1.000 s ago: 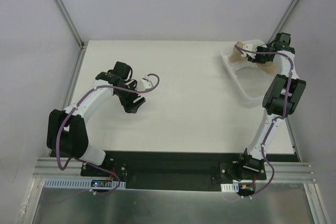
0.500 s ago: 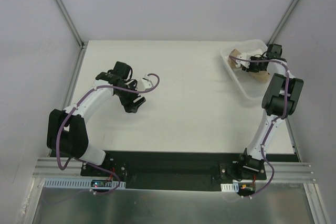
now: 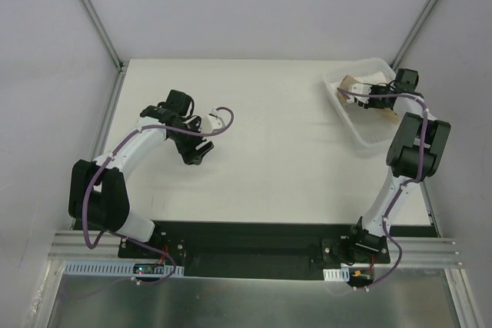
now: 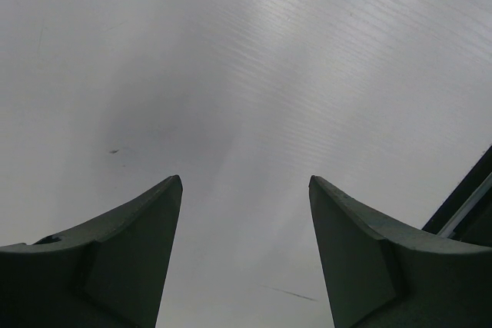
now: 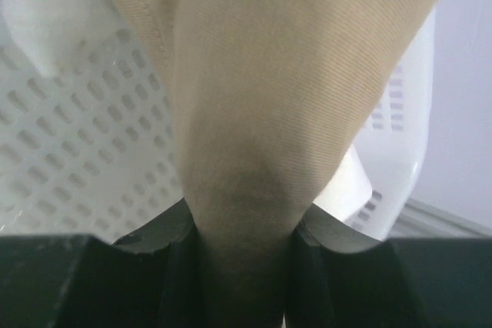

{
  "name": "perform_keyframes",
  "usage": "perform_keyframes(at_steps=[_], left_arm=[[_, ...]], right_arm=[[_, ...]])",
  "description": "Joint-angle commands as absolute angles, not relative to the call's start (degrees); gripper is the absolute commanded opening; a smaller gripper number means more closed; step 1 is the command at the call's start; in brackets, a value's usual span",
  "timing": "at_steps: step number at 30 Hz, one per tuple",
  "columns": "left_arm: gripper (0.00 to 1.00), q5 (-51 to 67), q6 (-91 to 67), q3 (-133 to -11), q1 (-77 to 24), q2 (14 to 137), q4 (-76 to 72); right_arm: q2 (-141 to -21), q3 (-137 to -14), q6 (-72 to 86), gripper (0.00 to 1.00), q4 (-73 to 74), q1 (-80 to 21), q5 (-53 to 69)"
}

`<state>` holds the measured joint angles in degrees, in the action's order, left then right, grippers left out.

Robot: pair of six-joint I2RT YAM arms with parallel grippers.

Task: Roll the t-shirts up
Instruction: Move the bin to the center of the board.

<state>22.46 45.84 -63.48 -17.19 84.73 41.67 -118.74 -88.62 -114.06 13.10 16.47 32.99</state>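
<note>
Upper right of top view: tan t-shirt (image 3: pixel 350 82) in basket (image 3: pixel 367 140), fold pinched by right gripper (image 5: pixel 242 224). Soft, light, limp cloth; drapes, best held at hem/edge. Left gripper (image 4: pixel 244 190) mid-left, jaws apart, w/ nothing btwn.

A white table (image 3: pixel 277 174) stands inside plain pale grey walls (image 3: pixel 254 5). Two thin metal posts (image 3: pixel 91 11) rise at its far corners. The light is soft and even.

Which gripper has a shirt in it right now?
The right gripper, clamped on a fold of the tan t-shirt at the white mesh basket. The left gripper stands open over the table, holding nothing.
</note>
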Motion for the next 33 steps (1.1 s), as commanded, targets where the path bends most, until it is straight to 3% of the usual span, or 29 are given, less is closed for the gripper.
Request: perform_keyframes(at_steps=[1,9,16,25,29,33], left_arm=[[0.67,25.4,45.3,-64.3,-17.1,83.6,41.4],[0.67,27.4,44.9,-63.2,-17.1,82.9,39.6],[0.67,28.9,43.5,-60.9,-17.1,80.5,37.8],[0.67,30.3,42.8,-59.1,-17.1,80.0,36.8],[0.67,30.2,42.9,-59.6,-17.1,80.8,36.5],[0.68,31.0,42.4,-60.0,-17.2,81.7,35.6]], right_arm=[[-109.5,-86.8,-156.3,0.01,16.6,19.3,33.6],[-99.3,-77.6,-170.8,0.01,37.5,20.0,28.7],[-92.6,-73.2,-170.9,0.01,54.7,16.5,25.3],[-87.0,-71.3,-159.8,0.01,56.9,7.9,27.7],[-88.4,-74.5,-160.8,0.01,55.8,9.1,24.7],[-89.0,-76.5,-171.3,0.01,56.2,11.9,27.0]])
